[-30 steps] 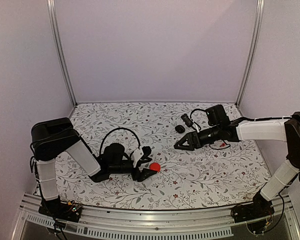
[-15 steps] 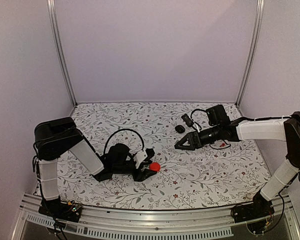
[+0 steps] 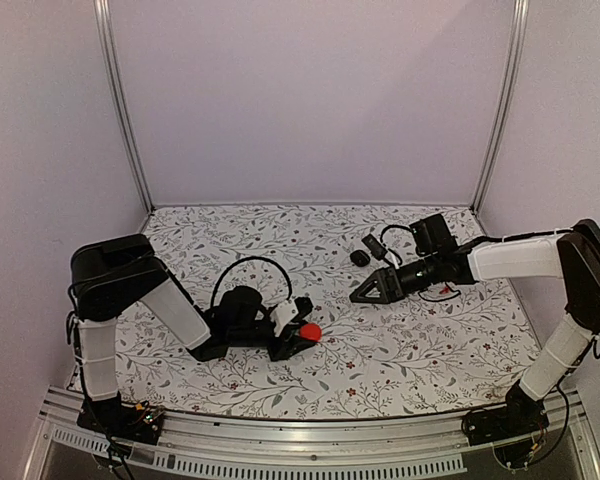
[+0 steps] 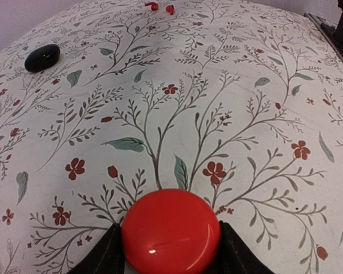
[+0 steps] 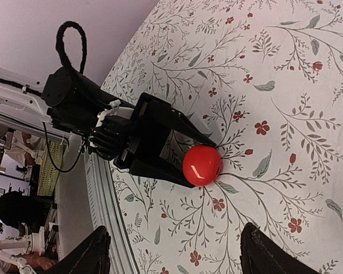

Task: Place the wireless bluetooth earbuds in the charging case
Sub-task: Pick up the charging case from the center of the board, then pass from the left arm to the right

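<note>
A small glossy black pebble lies on the floral mat at the back right; it also shows far off in the left wrist view (image 4: pixel 42 57). My left gripper (image 3: pixel 298 337) is low on the mat and shut on the charging case, a flat red disc (image 3: pixel 309 331), one finger on each side of it (image 4: pixel 170 231). My right gripper (image 3: pixel 361 294) is open and empty, hovering right of the disc and in front of the pebble; its view looks down on the disc (image 5: pixel 202 165). Two tiny red pieces (image 4: pixel 160 7) lie far back, too small to identify.
The small black object (image 3: pixel 373 243) just behind and right of the black pebble is the camera on my right wrist. A black cable loops over the left wrist (image 3: pixel 242 268). The metal rail (image 3: pixel 280 455) runs along the near edge. Walls close the mat on three sides.
My left gripper's fingers have closed onto the red disc and the arm has shifted slightly right. The right arm has barely moved.
</note>
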Action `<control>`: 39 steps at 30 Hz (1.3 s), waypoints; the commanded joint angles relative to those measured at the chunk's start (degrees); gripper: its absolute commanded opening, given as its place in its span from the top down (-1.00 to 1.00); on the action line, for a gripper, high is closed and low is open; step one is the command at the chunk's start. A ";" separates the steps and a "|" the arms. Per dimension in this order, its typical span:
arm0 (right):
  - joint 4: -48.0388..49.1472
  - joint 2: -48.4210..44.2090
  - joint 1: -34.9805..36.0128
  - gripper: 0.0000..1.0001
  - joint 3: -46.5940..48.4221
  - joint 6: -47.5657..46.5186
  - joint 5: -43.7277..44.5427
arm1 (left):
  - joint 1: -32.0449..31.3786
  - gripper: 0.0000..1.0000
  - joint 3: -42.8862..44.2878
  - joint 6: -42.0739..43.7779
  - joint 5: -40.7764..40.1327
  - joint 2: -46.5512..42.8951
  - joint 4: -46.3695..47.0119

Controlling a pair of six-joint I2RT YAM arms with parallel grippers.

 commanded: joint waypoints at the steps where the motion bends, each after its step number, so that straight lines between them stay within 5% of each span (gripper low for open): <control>1: 0.75 0.99 -0.55 -0.54 -1.13 0.44 -2.27 | -1.55 0.24 -1.24 3.38 -0.41 -2.96 -3.88; 9: 2.39 1.75 -0.46 -0.44 -3.89 2.30 -9.28 | -5.24 0.32 -3.47 9.42 0.67 -13.53 -8.75; 22: -0.35 -3.05 7.51 -0.31 -6.31 1.99 -18.52 | -14.62 0.37 3.83 19.63 -4.31 -26.06 -28.96; 39: -1.71 -4.04 12.76 0.12 -3.74 0.76 -20.10 | -18.99 0.39 8.05 23.59 -6.08 -29.08 -36.10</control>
